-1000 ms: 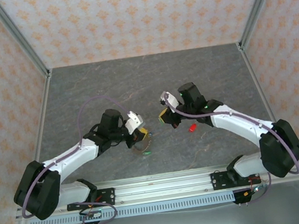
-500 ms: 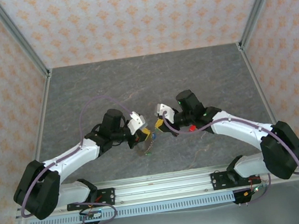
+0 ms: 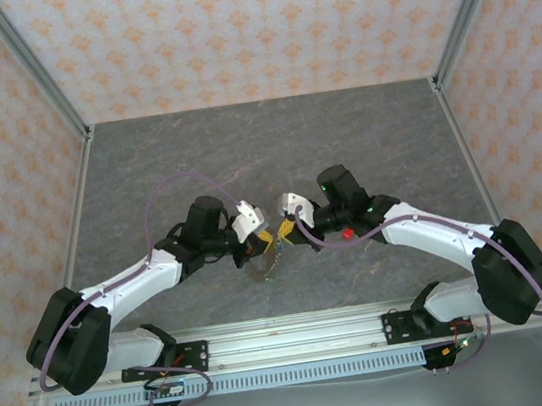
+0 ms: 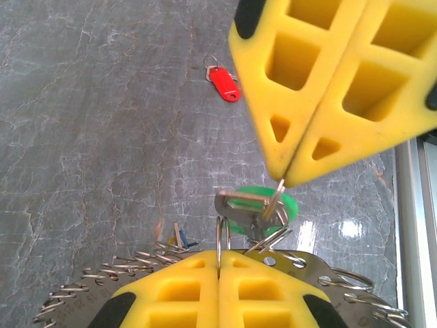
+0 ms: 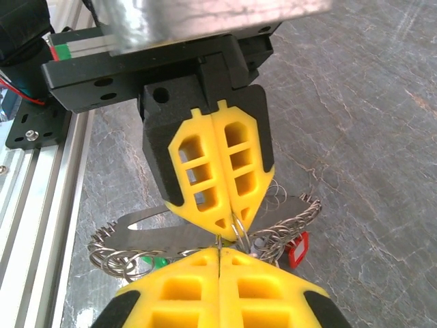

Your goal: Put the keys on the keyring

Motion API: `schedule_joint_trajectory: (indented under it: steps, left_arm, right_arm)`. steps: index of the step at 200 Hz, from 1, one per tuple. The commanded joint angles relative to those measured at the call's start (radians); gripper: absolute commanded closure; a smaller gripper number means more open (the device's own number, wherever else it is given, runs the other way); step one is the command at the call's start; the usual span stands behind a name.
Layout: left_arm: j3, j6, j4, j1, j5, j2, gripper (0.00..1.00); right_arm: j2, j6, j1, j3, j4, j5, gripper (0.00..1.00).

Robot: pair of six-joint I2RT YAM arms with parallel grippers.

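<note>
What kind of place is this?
Probably a robot test booth: two arms bolted to a metal rail, a grey table, and patterned walls on a metal frame around it.

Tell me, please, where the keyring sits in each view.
Top external: keyring at centre, just below the left gripper.
Left wrist: keyring along the bottom edge, around that gripper.
Right wrist: keyring lower middle, under that gripper.
Shared landmark: left gripper pinching it, meeting the right gripper holding a thin metal piece.
</note>
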Motion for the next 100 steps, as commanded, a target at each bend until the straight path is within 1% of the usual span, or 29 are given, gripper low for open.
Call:
schedule_joint_trajectory:
  steps: [1, 63, 100]
  left_arm:
    - [0.039, -0.006, 0.031, -0.008, 0.018, 0.003, 1.00]
    - [0.041, -0.008, 0.026, -0.009, 0.020, 0.005, 1.00]
    - [0.041, -0.009, 0.026, -0.009, 0.020, 0.006, 1.00]
  right_arm:
    - [0.006, -0.020, 0.008, -0.009, 0.041, -0.049, 1.00]
    - [0.030, -0.020, 0.022, 0.001, 0.065, -0.008, 1.00]
    - [0.046, -0.014, 0.031, 0.004, 0.089, 0.039, 1.00]
